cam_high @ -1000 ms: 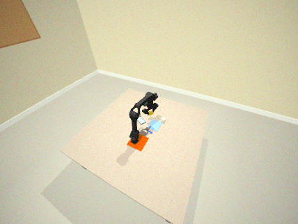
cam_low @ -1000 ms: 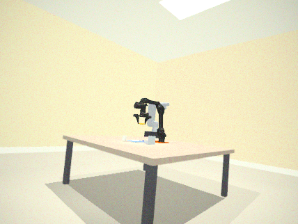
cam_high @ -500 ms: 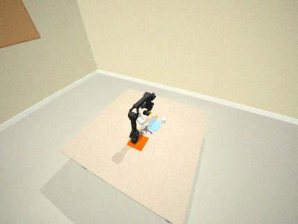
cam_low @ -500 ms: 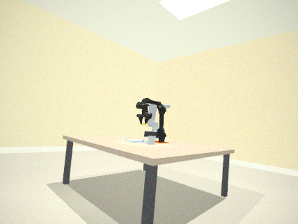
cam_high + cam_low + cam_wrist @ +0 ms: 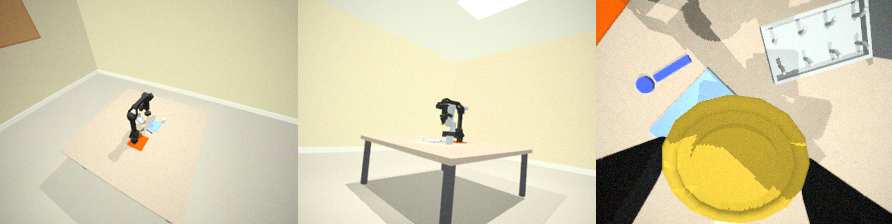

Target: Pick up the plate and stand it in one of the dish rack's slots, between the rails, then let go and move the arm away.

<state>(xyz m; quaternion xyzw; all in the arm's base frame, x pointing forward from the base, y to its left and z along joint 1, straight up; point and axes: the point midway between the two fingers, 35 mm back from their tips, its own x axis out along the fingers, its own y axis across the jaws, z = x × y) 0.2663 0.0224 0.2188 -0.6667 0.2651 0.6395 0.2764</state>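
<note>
Table (image 5: 479,153) amid cream walls (image 5: 367,87)

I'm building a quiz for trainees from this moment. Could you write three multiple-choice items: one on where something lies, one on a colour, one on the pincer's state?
1. In the wrist view, where is the white dish rack?
A upper right
B lower left
C centre

2. What colour is the spoon-shaped utensil on the beige table?
A red
B blue
C green

3. What state is the black pincer in?
A open, holding nothing
B shut on nothing
C shut on the round yellow plate

Answers: 1 A, it fills that corner. 2 B, plainly blue. 3 C, the plate sits between the dark fingers.
</note>
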